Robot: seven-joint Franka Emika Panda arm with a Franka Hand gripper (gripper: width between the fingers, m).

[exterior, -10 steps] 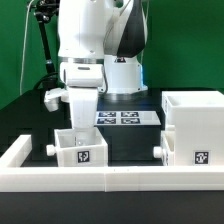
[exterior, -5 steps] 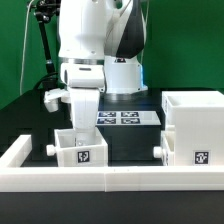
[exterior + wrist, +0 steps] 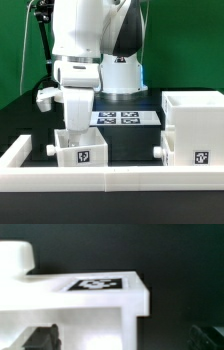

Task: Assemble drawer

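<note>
A small white drawer tray (image 3: pixel 82 150) with a side knob (image 3: pixel 50 147) and a marker tag stands at the exterior view's left. My gripper (image 3: pixel 78 127) hangs right over it, fingers down below its rim. In the wrist view the tray (image 3: pixel 95 308) with its tag (image 3: pixel 100 284) fills the lower left of the frame. My gripper (image 3: pixel 125 339) is open, one dark fingertip (image 3: pixel 40 338) over the white tray and the other over the black table; whether they touch the tray I cannot tell. The tall white box (image 3: pixel 195 125) with a knob (image 3: pixel 158 150) showing at its side stands at the exterior view's right.
The marker board (image 3: pixel 128 117) lies on the black table behind the tray, by the arm's base. A low white wall (image 3: pixel 110 178) edges the table's front and left. A black stand rises at the back left.
The arm has shifted a little toward the exterior view's left, with the gripper still over the small tray. The tray and box have not moved.
</note>
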